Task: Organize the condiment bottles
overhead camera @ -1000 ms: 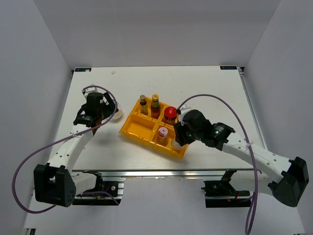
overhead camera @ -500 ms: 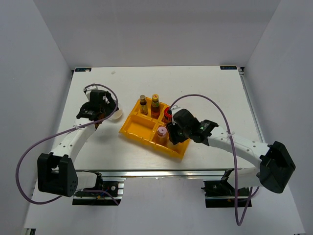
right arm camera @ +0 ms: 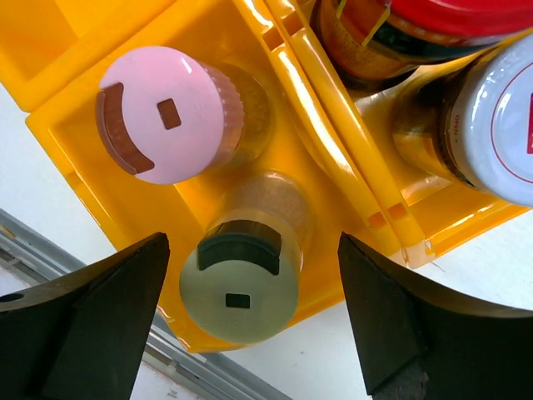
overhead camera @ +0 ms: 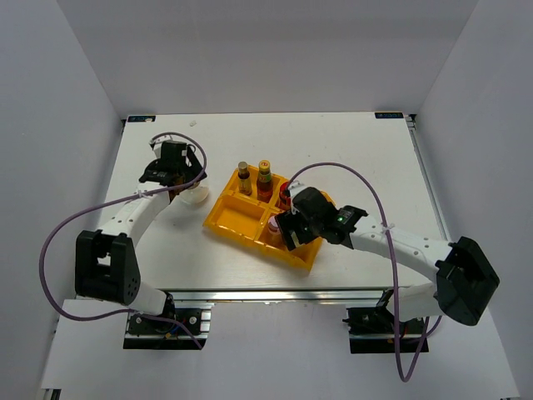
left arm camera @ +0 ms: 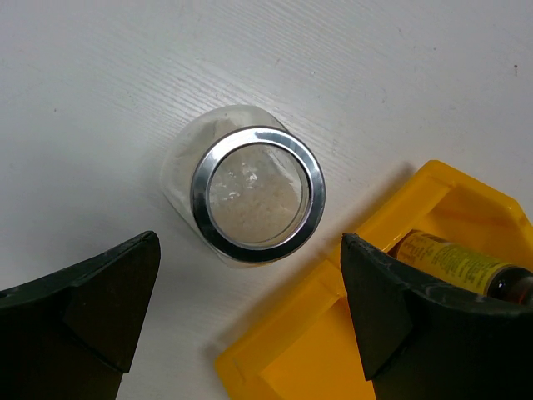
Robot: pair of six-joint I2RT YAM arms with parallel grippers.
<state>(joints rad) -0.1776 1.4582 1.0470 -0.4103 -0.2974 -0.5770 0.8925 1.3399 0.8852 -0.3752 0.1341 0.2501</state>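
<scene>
White walls close in the white, faintly wood-grained counter on three sides. The yellow plastic four-compartment tray sits at its centre; in the top view the right arm covers the tray's near-right part, so what lies under it can only be read from the right wrist view.

Right gripper: jaws wide, holding nothing, above the pale-yellow-capped bottle. The pink-capped bottle stands just beside it in the same compartment. Beyond a divider, the red-capped jar and the silver-lidded jar are both cut off by the frame edge.

Left gripper: jaws wide, holding nothing, above the clear glass jar with white contents. This jar stands on the counter just beside the tray, outside it.

Two slim brown bottles stand upright in the tray's far compartment; labels too small to read
</scene>
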